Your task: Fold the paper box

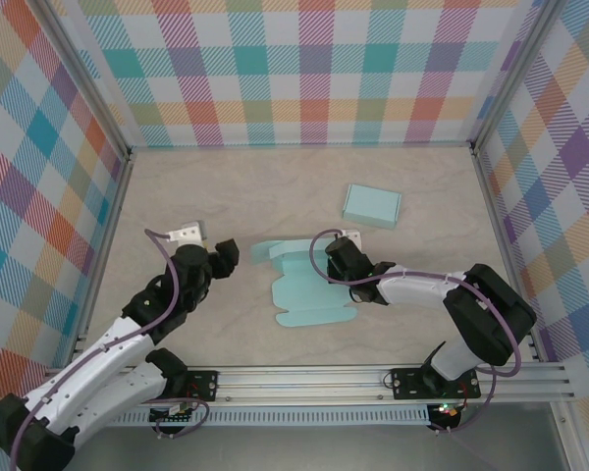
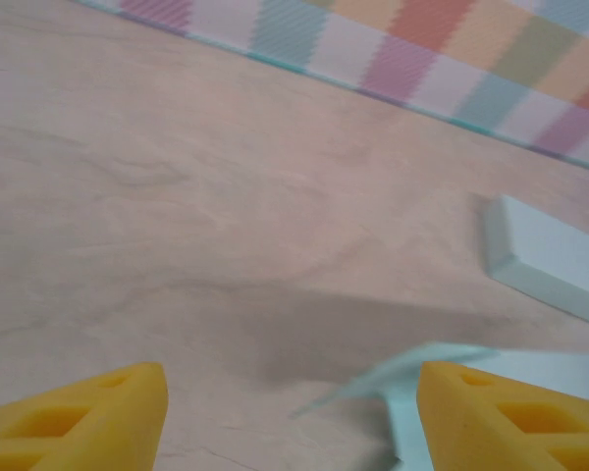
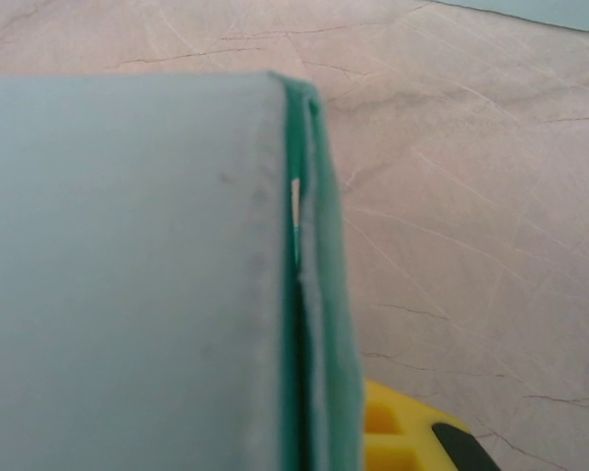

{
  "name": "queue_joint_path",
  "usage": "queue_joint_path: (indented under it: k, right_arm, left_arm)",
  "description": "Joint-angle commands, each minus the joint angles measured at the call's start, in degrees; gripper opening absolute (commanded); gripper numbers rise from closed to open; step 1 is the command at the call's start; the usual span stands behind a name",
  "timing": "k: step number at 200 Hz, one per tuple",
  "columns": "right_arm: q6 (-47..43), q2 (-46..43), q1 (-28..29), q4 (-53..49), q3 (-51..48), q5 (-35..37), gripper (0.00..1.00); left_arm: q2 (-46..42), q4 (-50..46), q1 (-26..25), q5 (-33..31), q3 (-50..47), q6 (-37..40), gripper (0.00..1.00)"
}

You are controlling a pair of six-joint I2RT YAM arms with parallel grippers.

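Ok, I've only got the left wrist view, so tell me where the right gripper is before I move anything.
Observer: The right gripper is shut on the right edge of the unfolded paper box.
Operator: Describe that edge up close.
Observer: In the right wrist view, the edge is folded over into a double layer.
Operator: Now give me my left gripper's position relative to the box.
Observer: From above, the left gripper is open. It sits just left of the box's upper-left flap and is not touching it.
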Motion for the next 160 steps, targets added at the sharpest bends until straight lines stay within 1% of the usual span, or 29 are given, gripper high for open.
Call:
queue_joint_path:
  k: [1,31,52,68,84,96,116,160]
  right_arm:
    - [0.22,-1.40,0.51,1.51,0.36,-1.61,0.00]
    - [0.06,-1.15,0.51,1.69,0.62,-2.07,0.00]
    - [-0.07,-0.70,0.51,1.70,1.05,-2.38,0.00]
    - [-0.12,-0.28,0.51,1.74,1.35,-2.58,0.00]
    - [-0.03,0.23,0.51,1.45,1.81,-2.57,0.00]
    - [0.04,0.69,0.51,1.32,1.99,-2.47,0.00]
    - [0.28,1.53,0.51,1.02,2.55,-2.17,0.00]
    - [0.85,3.82,0.51,0.75,3.36,-1.68,0.00]
  left_arm:
    - [3.39,3.38,4.66,1.34,-1.72,1.51,0.67]
    - [12.96,9.90,8.36,4.86,-2.32,3.14,0.64]
    - [19.66,14.96,8.76,6.77,-2.32,4.79,0.63]
    - [24.04,18.44,8.79,9.40,-2.06,5.69,0.63]
    - [27.76,21.24,8.75,12.69,-1.70,5.56,0.63]
    - [29.81,23.67,8.74,16.28,-1.92,4.82,0.63]
    - [32.41,27.21,8.00,20.72,-2.27,3.15,0.63]
    - [34.97,29.26,3.24,21.68,-3.00,0.93,0.60]
